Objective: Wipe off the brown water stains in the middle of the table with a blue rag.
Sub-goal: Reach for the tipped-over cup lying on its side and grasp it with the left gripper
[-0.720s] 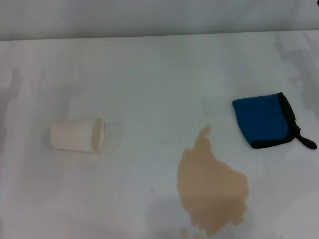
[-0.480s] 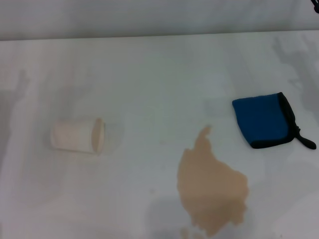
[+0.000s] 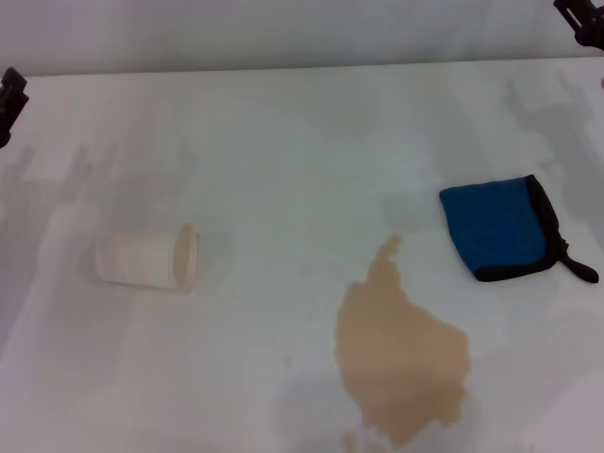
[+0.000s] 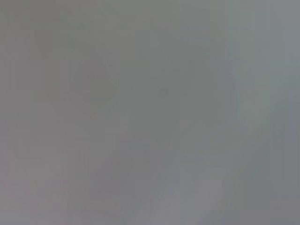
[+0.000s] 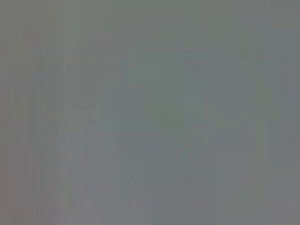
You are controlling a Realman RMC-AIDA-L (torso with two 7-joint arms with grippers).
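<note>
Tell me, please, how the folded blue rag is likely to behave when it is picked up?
The small folded bright blue rag with black edging lies flat on the white table, so it is probably soft and floppy. Being folded, it may fall open if pinched by one layer. It looks light.

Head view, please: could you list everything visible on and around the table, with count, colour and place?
table: one, white, fills the view.
stain: one, light brown, near the front, right of centre.
rag: one, blue with black edging, to the right, behind the stain, apart from it.
cup: one, cream, lying on its side at the left.
left gripper: one, black, at the left edge, far side.
right gripper: one, black, at the top right corner.
</note>
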